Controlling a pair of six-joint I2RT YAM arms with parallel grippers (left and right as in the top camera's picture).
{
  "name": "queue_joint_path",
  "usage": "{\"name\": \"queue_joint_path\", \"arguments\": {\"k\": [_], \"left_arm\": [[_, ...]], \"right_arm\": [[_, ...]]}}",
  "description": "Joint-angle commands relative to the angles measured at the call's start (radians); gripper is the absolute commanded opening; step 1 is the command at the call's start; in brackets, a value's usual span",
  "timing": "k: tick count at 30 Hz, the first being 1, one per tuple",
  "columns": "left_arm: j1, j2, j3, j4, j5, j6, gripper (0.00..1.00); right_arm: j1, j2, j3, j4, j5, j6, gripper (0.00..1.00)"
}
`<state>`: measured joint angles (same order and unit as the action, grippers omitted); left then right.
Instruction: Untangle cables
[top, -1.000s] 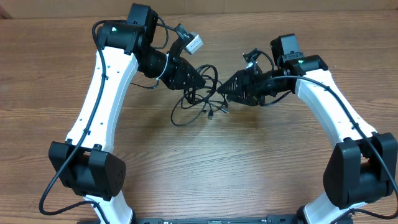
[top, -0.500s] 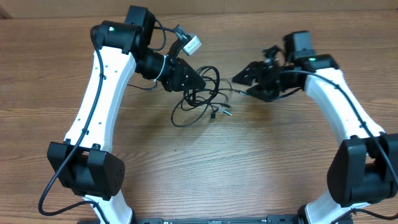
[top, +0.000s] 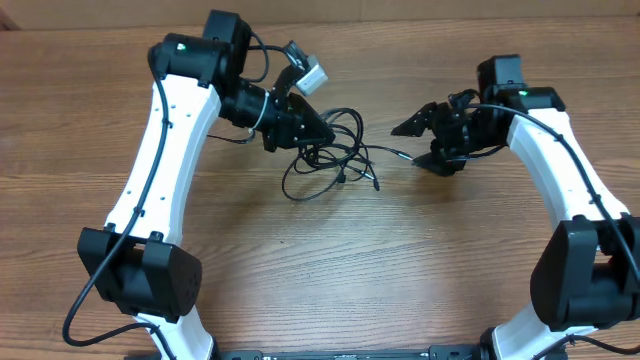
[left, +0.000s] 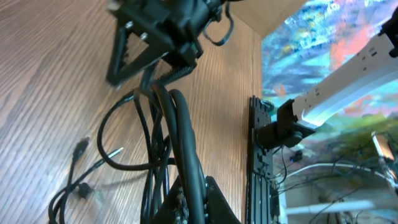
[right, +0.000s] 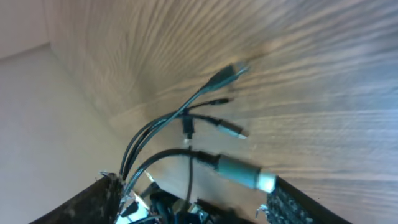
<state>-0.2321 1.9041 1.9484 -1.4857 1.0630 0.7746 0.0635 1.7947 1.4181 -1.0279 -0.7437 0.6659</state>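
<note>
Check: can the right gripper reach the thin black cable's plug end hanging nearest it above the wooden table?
Likely yes. The right gripper stands open, and nothing seems to lie between it and the plug end.

Soft, even light from overhead; wood table (top: 330, 270) bright, shadows faint, no glare. Overhead view sharp. Right wrist view smeared, cables (right: 236, 172) soft, perhaps motion blur. Left wrist view fuzzy near the lens, right side washed out.

Wood-grain table (top: 330, 270); tangled black cables (top: 315, 155) held above it by the left gripper, centre-back.
</note>
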Motion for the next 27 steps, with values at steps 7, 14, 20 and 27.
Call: {"name": "queue_joint_path", "arguments": {"k": [7,14,20,27], "left_arm": [[-0.033,0.006,-0.003,-0.005,0.03,0.068,0.04],[-0.033,0.006,-0.003,-0.006,0.03,0.068,0.04],[-0.033,0.006,-0.003,-0.003,0.03,0.068,0.04],[-0.037,0.006,-0.003,-0.008,0.025,0.067,0.04]], "right_arm": [[0.104,-0.003,-0.003,0.061,0.01,0.234,0.8],[0.162,-0.003,-0.003,0.107,0.112,0.374,0.72],[0.241,-0.003,-0.003,0.128,0.154,0.409,0.69],[0.288,-0.003,-0.003,0.144,0.415,0.445,0.08]]}}
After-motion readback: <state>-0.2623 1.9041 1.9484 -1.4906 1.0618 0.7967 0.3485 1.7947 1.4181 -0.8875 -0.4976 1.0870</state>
